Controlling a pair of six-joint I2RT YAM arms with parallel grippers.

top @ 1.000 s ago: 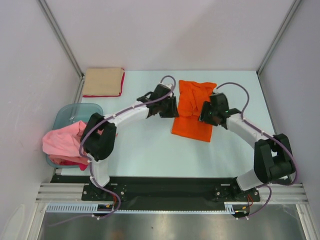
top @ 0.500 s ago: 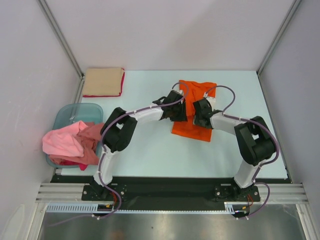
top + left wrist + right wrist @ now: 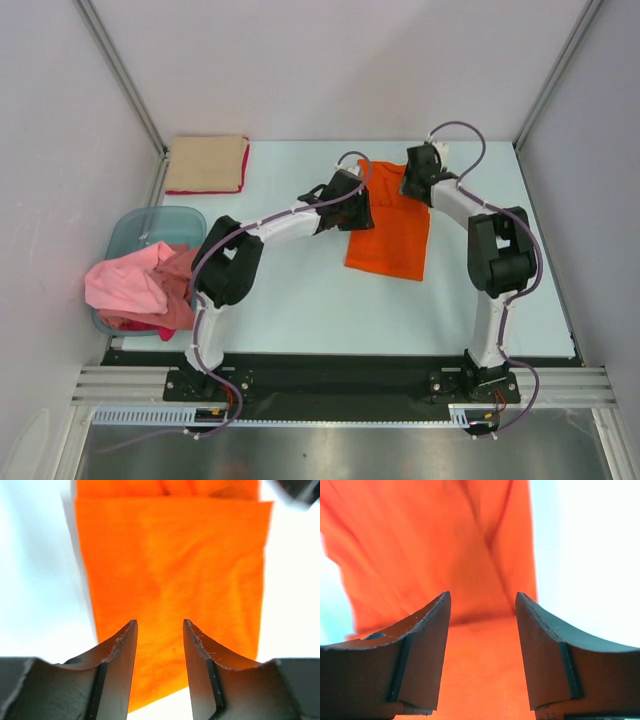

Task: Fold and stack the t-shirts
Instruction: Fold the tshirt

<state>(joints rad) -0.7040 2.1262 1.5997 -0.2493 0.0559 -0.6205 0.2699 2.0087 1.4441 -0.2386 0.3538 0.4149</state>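
At the lower left of the top view, a pink shirt (image 3: 122, 283) spills in a heap over the near rim of the tub (image 3: 150, 228); how many garments lie under it cannot be made out.

The left arm (image 3: 228, 270) rises from its base, bends at the elbow and reaches up and right across the table (image 3: 300, 300). The left gripper (image 3: 350, 207) sits at the left edge of the orange shirt (image 3: 388, 230). Its jaws stand partly apart with nothing between them, the cloth lying flat beyond the tips in the wrist view. The right arm (image 3: 500, 250) stands steeply and stretches up and left. The right gripper (image 3: 419, 172) is over the shirt's far end, its jaws also apart and empty above creased orange cloth.

A second ago the orange shirt was bunched at its far end, with the right gripper at its right edge. Half a second ago both grippers met over its middle. Now it lies smoother, right of centre, and the right gripper has gone to the far end.

The right end of the shirt's far edge is covered by the right gripper. At the upper left a folded tan shirt (image 3: 206, 163) lies on a red shirt (image 3: 245, 166), of which only an edge shows.
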